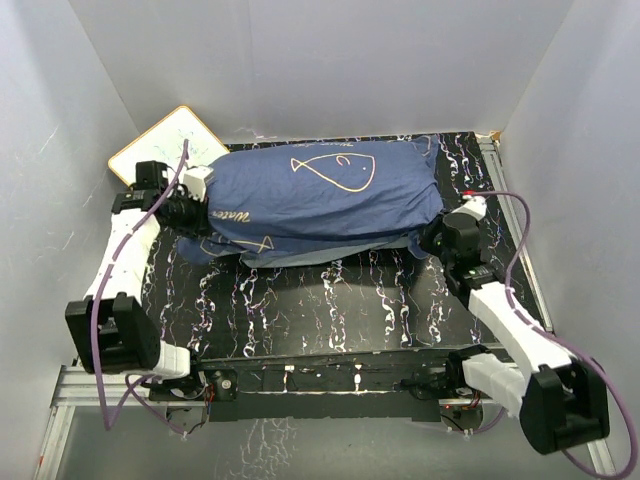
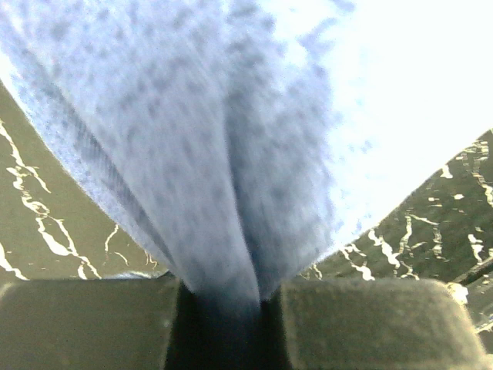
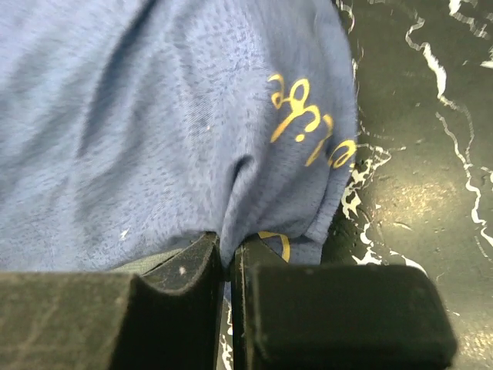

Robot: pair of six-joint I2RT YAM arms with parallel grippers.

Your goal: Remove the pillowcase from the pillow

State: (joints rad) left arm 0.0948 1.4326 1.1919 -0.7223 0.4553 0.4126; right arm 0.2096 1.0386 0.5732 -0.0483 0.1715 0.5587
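The navy pillowcase with a gold fish outline and script is held up over the back of the dark marbled table, bulging. It looks empty, with no pillow inside it. My left gripper is at the case's left end, shut on a fold of its cloth. My right gripper is at the case's right end, shut on a pinch of the cloth beside gold script. A paler grey-blue layer shows along the near edge.
A white board with an orange edge lies at the back left, partly behind the left arm. White walls close in the back and both sides. A metal rail runs along the table's right edge.
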